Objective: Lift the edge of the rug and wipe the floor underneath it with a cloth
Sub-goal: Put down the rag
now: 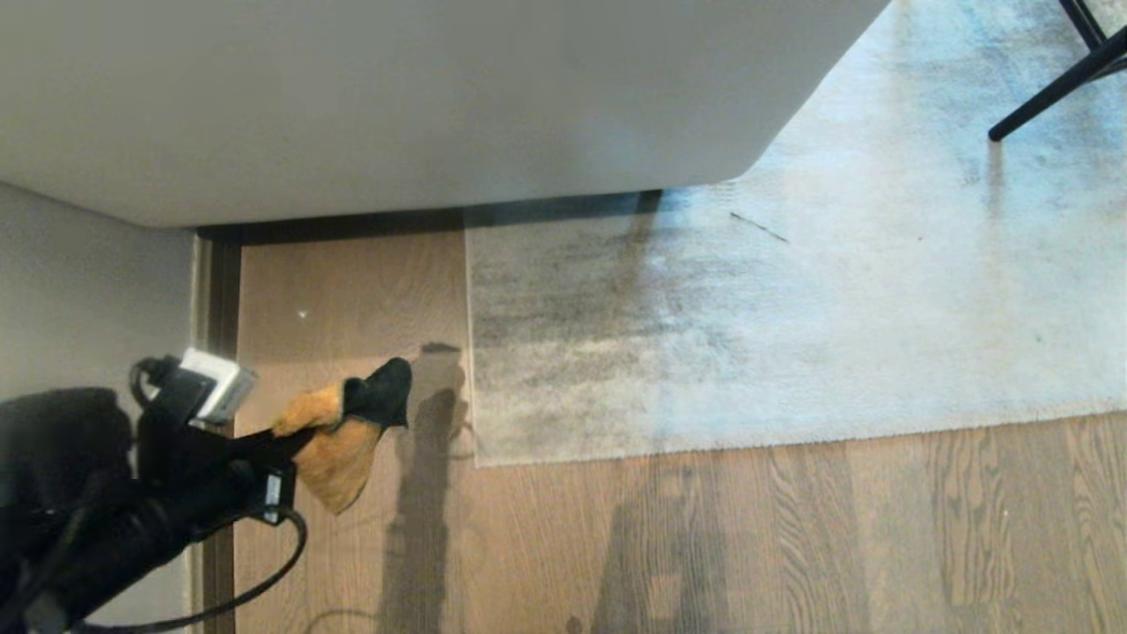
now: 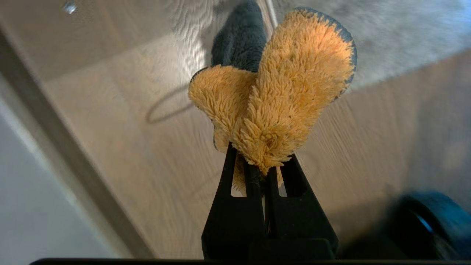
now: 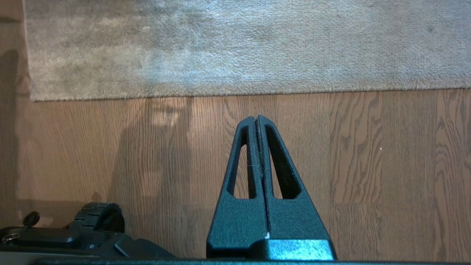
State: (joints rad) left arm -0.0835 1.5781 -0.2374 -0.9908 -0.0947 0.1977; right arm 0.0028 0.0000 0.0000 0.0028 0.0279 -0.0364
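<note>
Your left gripper [image 2: 263,167] pinched the cloth [image 1: 339,436] above the floor [image 1: 352,291], near the rug edge [image 1: 472,352], which lay flat. Your right gripper [image 3: 256,119] was pressed together, empty; it should lift first.

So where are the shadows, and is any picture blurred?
Head view: long shadows fall on the floor below the rug edge and beside the cloth. Left wrist view: cloth in the left hand is sharp, but floor and rug behind it are smeared. Right wrist view: sharp, with a soft shadow on the floor beside the right hand.
</note>
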